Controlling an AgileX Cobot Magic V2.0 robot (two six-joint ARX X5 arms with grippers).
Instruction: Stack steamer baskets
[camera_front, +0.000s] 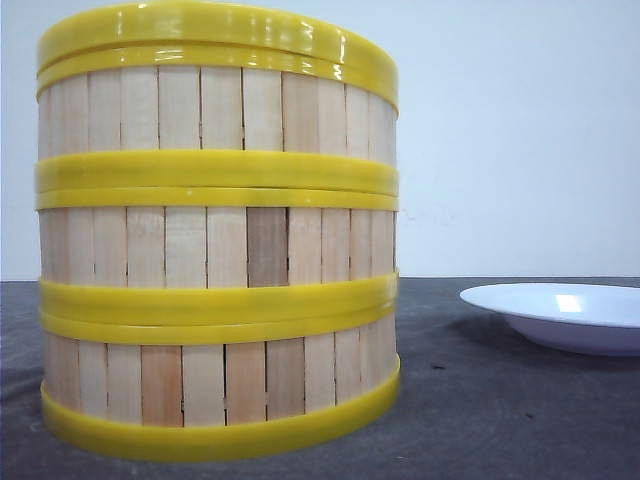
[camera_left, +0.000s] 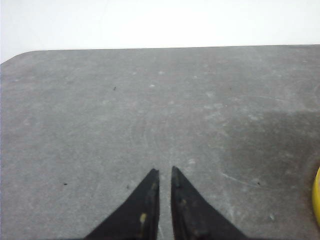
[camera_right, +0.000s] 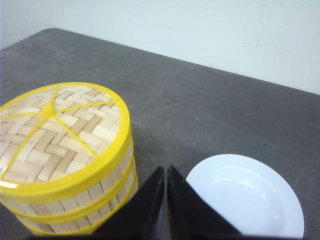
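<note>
Three steamer baskets stand stacked one on another, filling the left of the front view: top (camera_front: 215, 105), middle (camera_front: 215, 245), bottom (camera_front: 215, 380). A woven lid with a yellow rim (camera_right: 55, 130) covers the stack (camera_right: 107, 185). My right gripper (camera_right: 166, 168) hovers shut and empty between the stack and the plate, touching neither. My left gripper (camera_left: 165, 171) hangs over bare grey table, fingers nearly together with nothing between them. A yellow rim sliver (camera_left: 317, 200) shows at that view's edge. Neither gripper shows in the front view.
A white plate (camera_front: 565, 315) lies empty on the grey table to the right of the stack; the right wrist view shows the plate (camera_right: 247, 195) close beside it. The table's far edge (camera_left: 150, 48) meets a white wall.
</note>
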